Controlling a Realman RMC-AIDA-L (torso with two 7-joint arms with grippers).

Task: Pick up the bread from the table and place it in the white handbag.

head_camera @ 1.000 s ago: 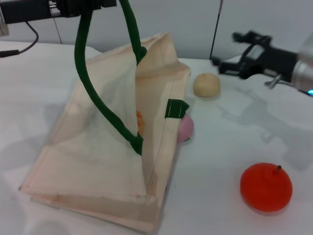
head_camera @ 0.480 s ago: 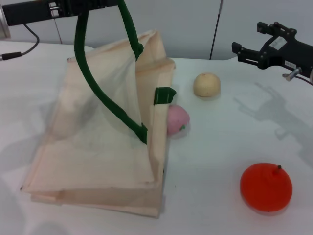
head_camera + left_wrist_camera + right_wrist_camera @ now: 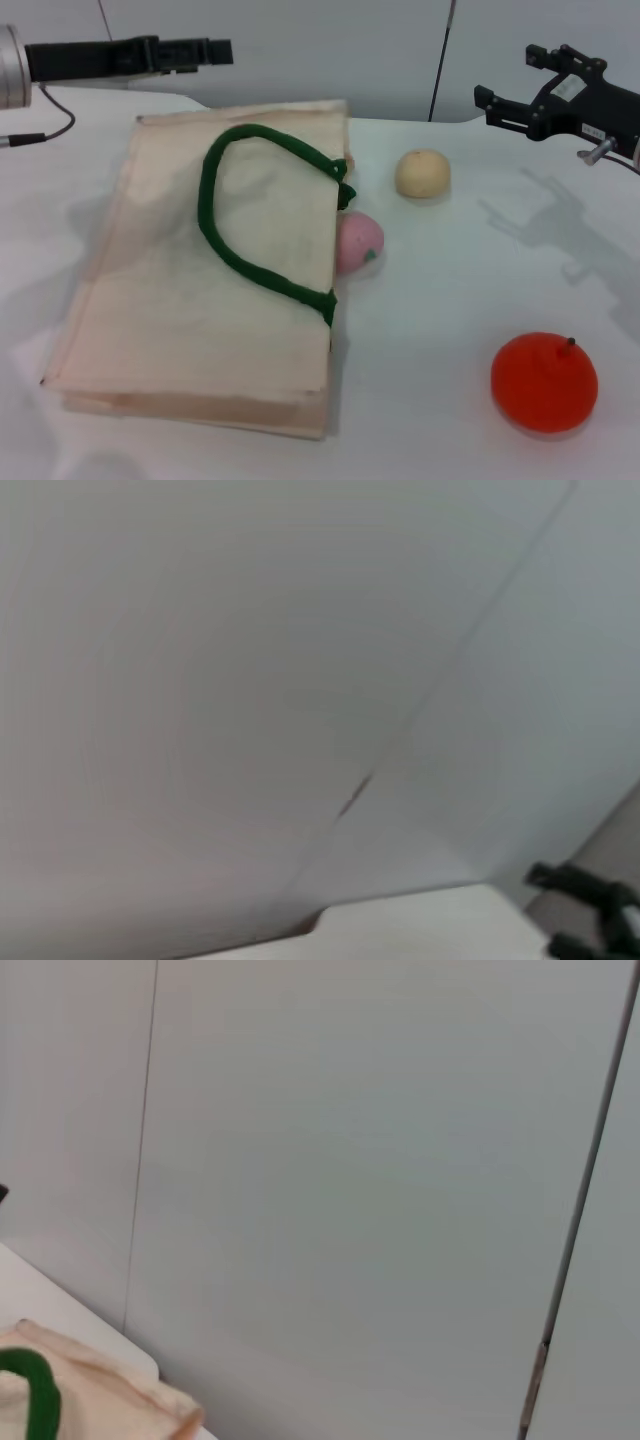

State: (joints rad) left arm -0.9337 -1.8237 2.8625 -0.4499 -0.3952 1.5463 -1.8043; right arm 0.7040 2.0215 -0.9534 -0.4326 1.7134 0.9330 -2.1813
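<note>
Lying flat, the cream fabric handbag hides any bread; both grippers hover behind it, the right one's fingers open, the left one's state unclear; the bread could slide out.

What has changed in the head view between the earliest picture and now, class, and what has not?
The left gripper let go of the green handle, which dropped, so the white handbag collapsed flat. The right gripper pulled back to the far right. The pink ball shows more. The tan bun and red fruit stayed put.

Head camera overlooks table; wrist cameras face wall.
</note>
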